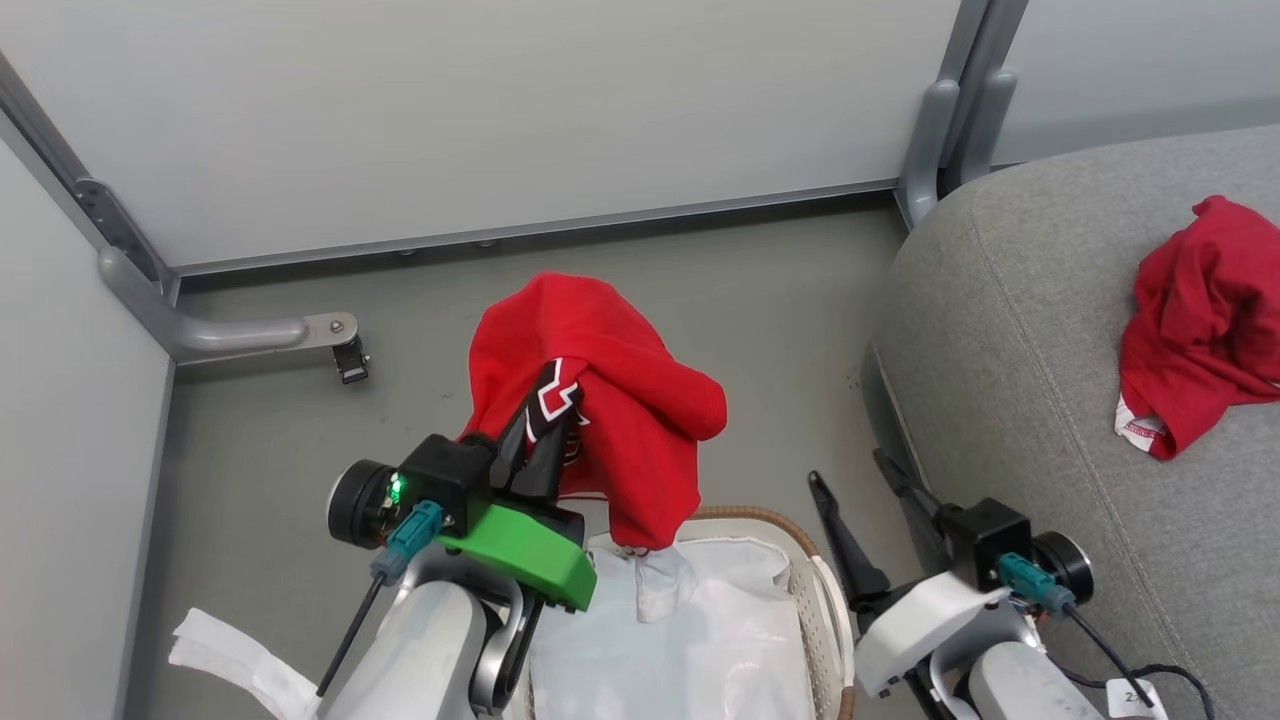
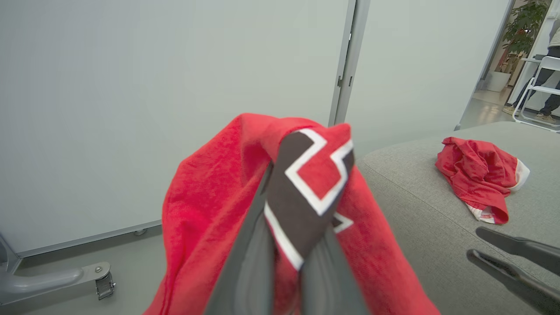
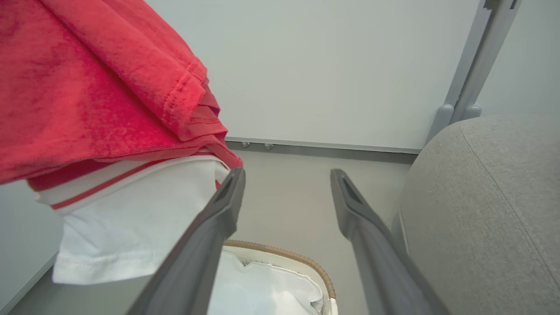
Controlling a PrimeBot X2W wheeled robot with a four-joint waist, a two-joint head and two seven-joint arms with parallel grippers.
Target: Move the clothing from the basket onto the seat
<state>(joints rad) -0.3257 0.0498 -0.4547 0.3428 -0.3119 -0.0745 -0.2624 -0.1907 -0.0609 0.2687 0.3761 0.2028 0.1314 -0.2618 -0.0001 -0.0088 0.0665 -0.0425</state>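
Above the basket [image 1: 790, 528], left gripper [image 1: 545, 420] is clutching the jersey [image 1: 620, 390], right gripper [image 1: 848, 467] gaping empty; one red piece [image 1: 1200, 320] is lying on the seat [image 1: 1020, 350].

The floor [image 1: 420, 300] is grey and smooth. The basket [image 1: 745, 517] stands on it, near the bottom of the head view. A white sheet [image 1: 700, 640] lies inside the basket. The sofa [image 1: 1020, 330] stands on the floor too, just beside the basket, on the right. A red cloth [image 1: 1200, 320] lies crumpled on the sofa, well apart from the basket. A bit of white shows at its edge. A metal foot [image 1: 250, 333] with a small wheel [image 1: 350, 360] rests on the floor by the left wall.
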